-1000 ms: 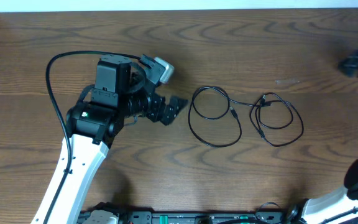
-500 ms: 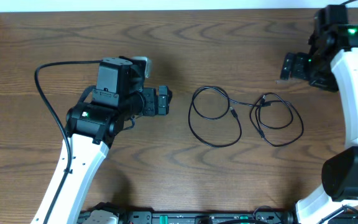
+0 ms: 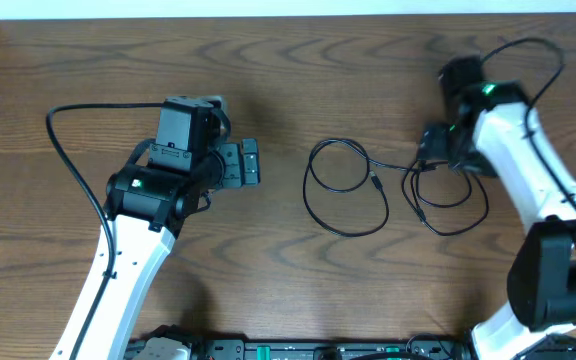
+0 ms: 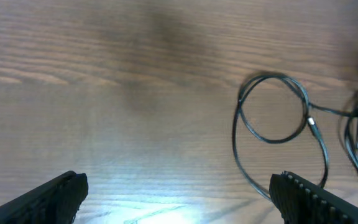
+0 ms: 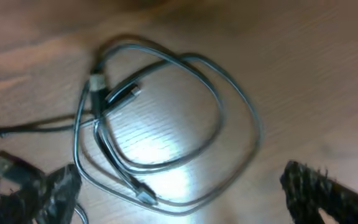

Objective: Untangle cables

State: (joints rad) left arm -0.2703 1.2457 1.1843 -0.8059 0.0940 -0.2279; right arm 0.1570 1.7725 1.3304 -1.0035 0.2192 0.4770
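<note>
Wood-grained tabletop [image 3: 288, 60] carries the black cables [image 3: 376, 182] right of its middle, about halfway between far and near edges, as two loose loops joined by a short run. From overhead the left gripper [image 3: 253, 163] hangs well to the left of them, touching nothing. The right gripper [image 3: 436, 150] sits over the top of the right-hand loop, and its dark body hides where that loop crosses itself; whether it touches the cord cannot be told from here. In the left wrist view the left gripper [image 4: 179, 183] has its fingers spread to the bottom corners with bare wood between them, while the black cables [image 4: 308, 121] lie ahead to the right, the farther loop cut off by the frame. In the blurred right wrist view the right gripper [image 5: 182, 180] is spread wide and empty above the black cables [image 5: 98, 102], where a small plug [image 5: 122, 94] shows inside the coil.
</note>
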